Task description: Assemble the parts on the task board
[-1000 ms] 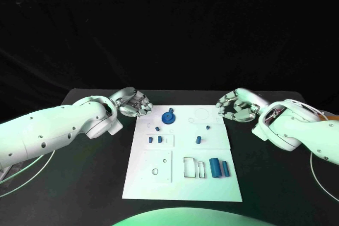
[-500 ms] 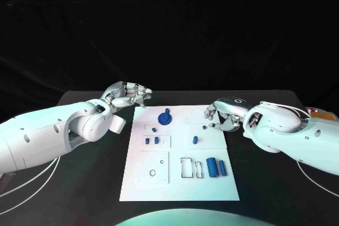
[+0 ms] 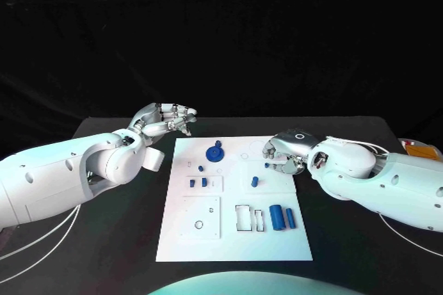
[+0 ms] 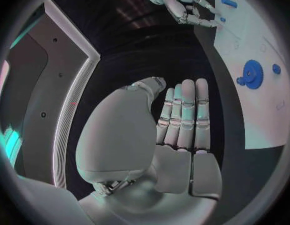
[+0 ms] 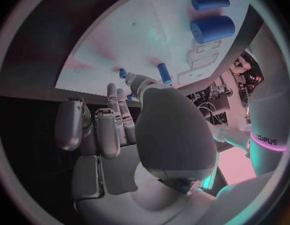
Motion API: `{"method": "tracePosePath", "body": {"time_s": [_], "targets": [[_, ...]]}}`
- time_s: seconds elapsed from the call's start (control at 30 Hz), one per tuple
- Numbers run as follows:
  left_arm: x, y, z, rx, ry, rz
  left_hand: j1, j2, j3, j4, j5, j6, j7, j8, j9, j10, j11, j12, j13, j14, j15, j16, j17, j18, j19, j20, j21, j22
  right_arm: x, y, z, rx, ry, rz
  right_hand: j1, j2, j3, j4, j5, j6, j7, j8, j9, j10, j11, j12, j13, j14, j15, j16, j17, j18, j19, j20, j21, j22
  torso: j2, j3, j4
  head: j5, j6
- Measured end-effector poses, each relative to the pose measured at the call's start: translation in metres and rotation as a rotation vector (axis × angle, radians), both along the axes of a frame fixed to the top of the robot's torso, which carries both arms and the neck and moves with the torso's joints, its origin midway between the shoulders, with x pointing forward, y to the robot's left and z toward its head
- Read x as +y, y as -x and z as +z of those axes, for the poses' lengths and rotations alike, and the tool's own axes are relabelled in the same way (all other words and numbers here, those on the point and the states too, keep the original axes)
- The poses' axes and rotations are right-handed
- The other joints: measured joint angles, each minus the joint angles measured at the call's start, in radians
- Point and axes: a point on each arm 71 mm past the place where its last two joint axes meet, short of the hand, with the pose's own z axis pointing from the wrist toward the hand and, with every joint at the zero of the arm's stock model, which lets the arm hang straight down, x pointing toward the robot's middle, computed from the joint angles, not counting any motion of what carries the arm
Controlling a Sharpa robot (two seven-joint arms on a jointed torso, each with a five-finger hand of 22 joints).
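Both hands by task board, neither holding a part.
Right hand fingers loosely curled, empty, at board's 3 o'clock edge beside small blue peg; left hand fingers apart, empty, off its 11 o'clock corner.

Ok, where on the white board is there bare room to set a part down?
The near end of the white task board, below the square recess plate and the two blue cylinders, is bare. The far end is crowded: the blue gear, small blue pegs, and the right hand over the far right edge.
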Motion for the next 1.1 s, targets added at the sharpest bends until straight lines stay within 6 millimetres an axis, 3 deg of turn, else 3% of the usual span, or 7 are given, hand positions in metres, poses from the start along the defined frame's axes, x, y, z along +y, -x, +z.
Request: {"method": "tracePosePath", "body": {"time_s": [0.23, 0.63, 1.1], "targets": [[0.0, 0.001, 0.001, 0.0, 0.012, 0.002, 0.0, 0.0, -0.003, -0.003, 0.0, 0.0, 0.0, 0.0, 0.0, 0.0, 0.0, 0.0, 0.0, 0.0, 0.0, 0.0, 0.0, 0.0, 0.0, 0.0, 0.0, -0.002, 0.004, 0.0, -0.008, 0.002, 0.015, 0.0, 0.0, 0.0, 0.014, -0.014, 0.0, 0.02, -0.002, 0.0, -0.002, 0.016, -0.003, 0.0, -0.015, 0.0, 0.0, 0.004, 0.007, 0.0, 0.007, 0.0, 0.015, 0.0, 0.001, 0.0006, -0.0007, 0.005, -0.004], [0.0, 0.001, 0.001, 0.002, 0.019, 0.004, 0.0, 0.0, -0.003, -0.003, 0.0, 0.0, 0.0, 0.0, 0.0, -0.004, 0.004, 0.004, 0.001, 0.0, 0.0, 0.0, -0.001, 0.0, 0.0, 0.0, 0.0, -0.003, 0.01, 0.0, -0.017, 0.007, 0.023, 0.003, 0.012, 0.036, 0.066, -0.057, -0.014, 0.064, -0.014, 0.01, -0.004, 0.074, -0.016, -0.004, -0.045, 0.0, 0.0, 0.013, 0.021, 0.0, 0.027, -0.005, 0.062, 0.0, -0.001, 0.0028, -0.0024, 0.01, -0.01], [0.0, 0.001, 0.001, 0.007, 0.02, 0.006, 0.004, 0.004, -0.008, -0.008, 0.0, -0.011, 0.004, 0.0, 0.0, -0.015, 0.007, 0.01, 0.004, 0.0, 0.0, -0.004, -0.004, 0.0, 0.003, -0.001, -0.008, -0.007, 0.013, -0.002, -0.019, 0.0, 0.022, 0.0, 0.006, 0.041, 0.085, -0.076, -0.018, 0.075, -0.018, 0.014, -0.004, 0.093, -0.021, -0.008, -0.051, 0.004, -0.004, 0.013, 0.025, 0.0, 0.045, -0.009, 0.097, 0.0, -0.001, 0.0035, -0.0033, 0.012, -0.015]]}}
